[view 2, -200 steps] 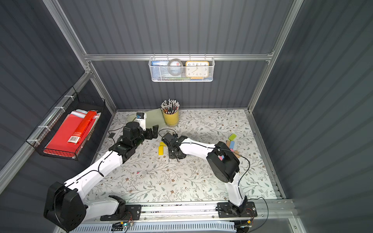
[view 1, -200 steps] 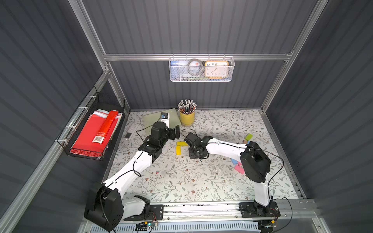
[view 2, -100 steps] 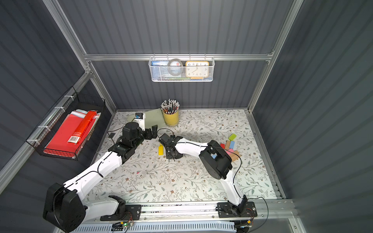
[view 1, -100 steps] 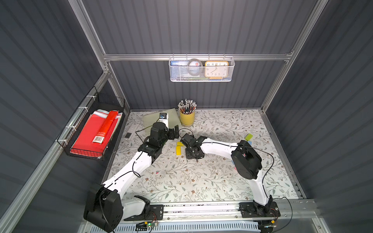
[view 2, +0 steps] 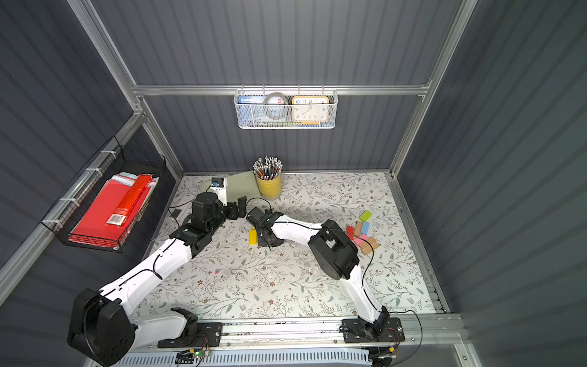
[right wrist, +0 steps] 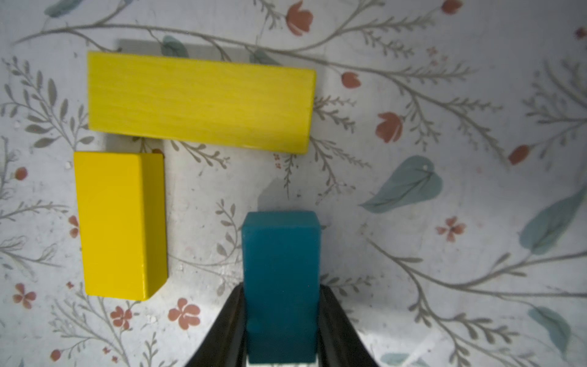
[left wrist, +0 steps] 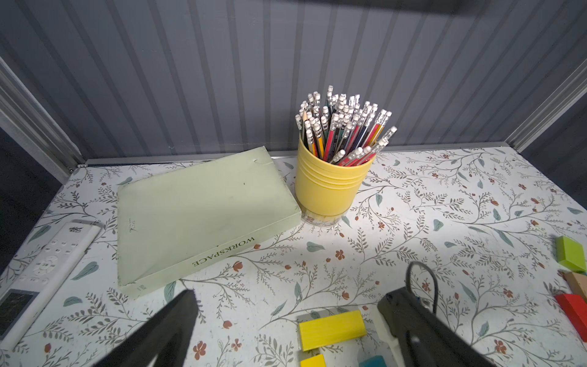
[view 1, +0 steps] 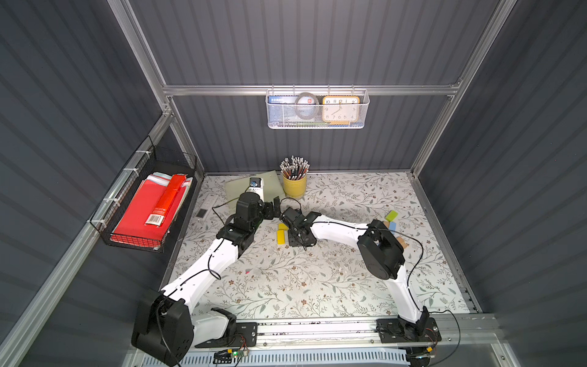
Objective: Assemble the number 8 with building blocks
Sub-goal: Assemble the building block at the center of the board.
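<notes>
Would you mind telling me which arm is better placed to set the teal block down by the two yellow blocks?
The right arm: the right end effector is shut on the teal block, just beside the yellow blocks. The left end effector is open and holds nothing.

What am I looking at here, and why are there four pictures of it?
These are two white robot arms, the left arm and the right arm, fixed to the near edge of a flowery table. Each ends in a two-fingered pincer. Two pictures come from a double camera overhead. The other two come from small cameras on the arms' wrists.

The right gripper is pinching a teal block close to two yellow blocks laid at a right angle. The left gripper is open and empty. More coloured blocks lie in a pile off to the side. At the back are a cup of pencils, a pale green book and a remote control.
</notes>
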`<state>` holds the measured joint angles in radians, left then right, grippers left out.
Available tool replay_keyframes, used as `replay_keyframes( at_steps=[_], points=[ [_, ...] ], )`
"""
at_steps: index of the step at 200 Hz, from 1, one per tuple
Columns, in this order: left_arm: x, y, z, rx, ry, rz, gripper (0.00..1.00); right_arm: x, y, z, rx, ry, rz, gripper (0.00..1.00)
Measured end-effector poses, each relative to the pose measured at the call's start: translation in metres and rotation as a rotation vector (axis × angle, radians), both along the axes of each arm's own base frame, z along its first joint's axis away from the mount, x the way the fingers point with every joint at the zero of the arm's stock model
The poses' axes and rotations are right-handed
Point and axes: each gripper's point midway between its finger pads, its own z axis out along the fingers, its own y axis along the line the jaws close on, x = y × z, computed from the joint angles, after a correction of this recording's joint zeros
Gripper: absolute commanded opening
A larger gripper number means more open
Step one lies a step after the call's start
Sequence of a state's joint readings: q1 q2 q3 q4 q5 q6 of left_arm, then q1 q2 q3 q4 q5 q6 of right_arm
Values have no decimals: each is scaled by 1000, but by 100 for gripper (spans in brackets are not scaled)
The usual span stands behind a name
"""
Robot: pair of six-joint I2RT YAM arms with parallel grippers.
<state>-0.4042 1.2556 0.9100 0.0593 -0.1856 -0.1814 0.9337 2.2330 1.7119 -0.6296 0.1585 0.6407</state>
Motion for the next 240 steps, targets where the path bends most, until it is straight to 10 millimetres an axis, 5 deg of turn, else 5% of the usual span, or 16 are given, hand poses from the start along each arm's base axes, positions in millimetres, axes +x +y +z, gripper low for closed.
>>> replay_keyframes(
  at_steps=[123,240],
  points=[
    [0,1,3,-2,-9,4,100,11,6,0,13,-4,3,46],
    [-1,1,3,-3,-10,3,99,12,5,0,14,2,0,37]
  ],
)
